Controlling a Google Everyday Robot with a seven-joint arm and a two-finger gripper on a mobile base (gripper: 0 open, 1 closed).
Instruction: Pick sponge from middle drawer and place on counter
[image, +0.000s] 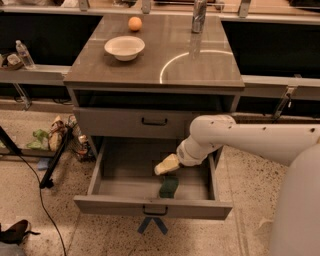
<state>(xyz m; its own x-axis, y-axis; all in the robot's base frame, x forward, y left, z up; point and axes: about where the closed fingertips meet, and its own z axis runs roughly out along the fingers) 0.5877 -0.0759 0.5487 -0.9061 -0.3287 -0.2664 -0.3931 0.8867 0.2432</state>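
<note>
Your gripper (167, 165) hangs inside the open middle drawer (150, 206), toward the right of its grey tray, at the end of the white arm (250, 140) that reaches in from the right. From this side you cannot tell whether it is open or closed; you see only one pale wedge pointing down and to the left. It carries nothing.

The sponge (169, 187) lies on the drawer floor just below the gripper's tip, dark green side up, near the front panel. You cannot tell whether the two touch.

The label on the clear bottle (22, 52) on the left ledge (35, 75) cannot be read.

On the worktop (210, 70) above, you have a white bowl (124, 48), an orange fruit (134, 23) behind it, and a metal cylinder (199, 15) at the back right. The upper drawer front (125, 122) is closed.
</note>
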